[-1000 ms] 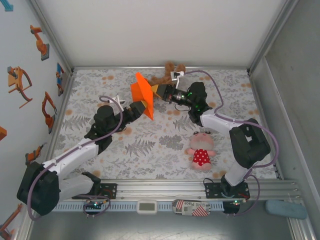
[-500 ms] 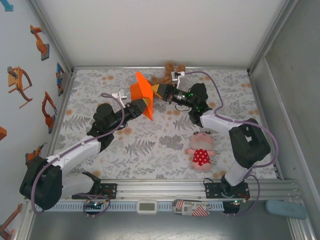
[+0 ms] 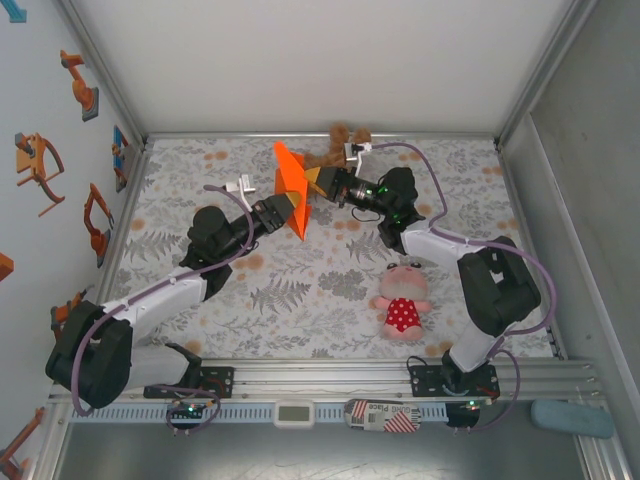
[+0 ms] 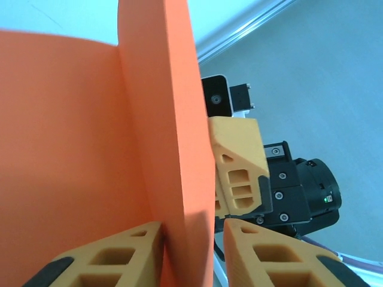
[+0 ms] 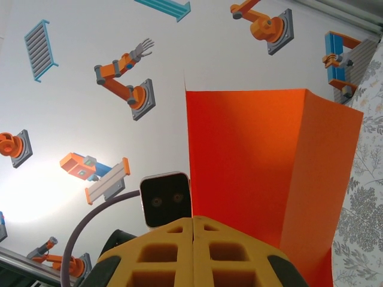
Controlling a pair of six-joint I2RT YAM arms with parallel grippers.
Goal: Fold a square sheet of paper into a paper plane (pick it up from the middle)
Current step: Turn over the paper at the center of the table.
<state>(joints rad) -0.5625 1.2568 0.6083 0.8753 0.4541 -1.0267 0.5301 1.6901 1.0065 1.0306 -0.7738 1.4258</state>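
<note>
Sheet (image 3: 288, 180), creased but no dart yet, hangs toward 12 o'clock; right gripper (image 3: 312, 181) jaws pinch it, left gripper (image 3: 289, 209) jaws straddle a flap, grip unclear.

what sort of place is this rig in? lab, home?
Most likely a lab robot cell: aluminium-framed enclosure, robot-arm stickers on the wall, left arm and right arm bolted to a rail at the edge of a floral-print table.

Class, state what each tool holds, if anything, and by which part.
The right tool is shut on the bright orange paper sheet, pinching one edge. The left tool straddles a folded flap, not clamped.
</note>
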